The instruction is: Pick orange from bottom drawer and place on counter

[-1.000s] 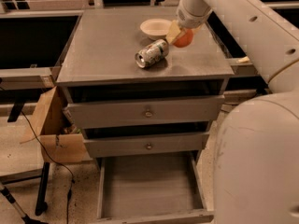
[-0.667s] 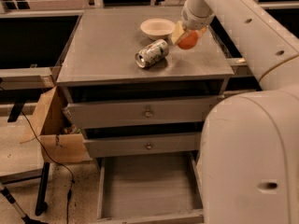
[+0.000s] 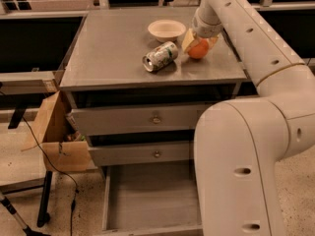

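Observation:
The orange (image 3: pixel 199 49) sits between the fingers of my gripper (image 3: pixel 199 44) at the right side of the counter (image 3: pixel 113 48), touching or just above the surface. The gripper comes down from above on the long white arm and is opening around the orange. The bottom drawer (image 3: pixel 147 200) is pulled open below the two shallower drawers, and its grey floor shows nothing in it. The arm's bulky base hides the drawer's right part.
A silver-green drink can (image 3: pixel 159 56) lies on its side just left of the orange. A cream bowl (image 3: pixel 167 29) stands behind the can. An open cardboard box (image 3: pixel 56 132) hangs at the cabinet's left. Cables and a stand leg lie on the floor at the left.
The gripper with the orange has shifted slightly down and toward the counter surface. The can and bowl have not moved.

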Controlling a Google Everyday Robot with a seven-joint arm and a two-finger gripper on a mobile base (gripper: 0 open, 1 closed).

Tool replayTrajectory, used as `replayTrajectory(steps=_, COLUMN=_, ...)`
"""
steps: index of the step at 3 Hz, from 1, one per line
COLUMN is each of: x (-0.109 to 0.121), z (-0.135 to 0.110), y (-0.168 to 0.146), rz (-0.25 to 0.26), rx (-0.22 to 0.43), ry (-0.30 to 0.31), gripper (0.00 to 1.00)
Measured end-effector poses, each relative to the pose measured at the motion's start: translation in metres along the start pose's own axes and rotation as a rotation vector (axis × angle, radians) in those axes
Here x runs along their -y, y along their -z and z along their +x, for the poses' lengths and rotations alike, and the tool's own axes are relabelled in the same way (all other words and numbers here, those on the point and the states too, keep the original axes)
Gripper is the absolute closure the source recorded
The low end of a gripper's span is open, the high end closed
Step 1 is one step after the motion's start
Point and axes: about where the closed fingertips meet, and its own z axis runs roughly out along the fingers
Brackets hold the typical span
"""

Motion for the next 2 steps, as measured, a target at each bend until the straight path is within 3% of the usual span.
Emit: replayTrajectory(steps=2, x=0.0104, z=0.0034, y=-0.0025, rz=-0.010, rx=-0.013, ry=-0.031, gripper=0.28)
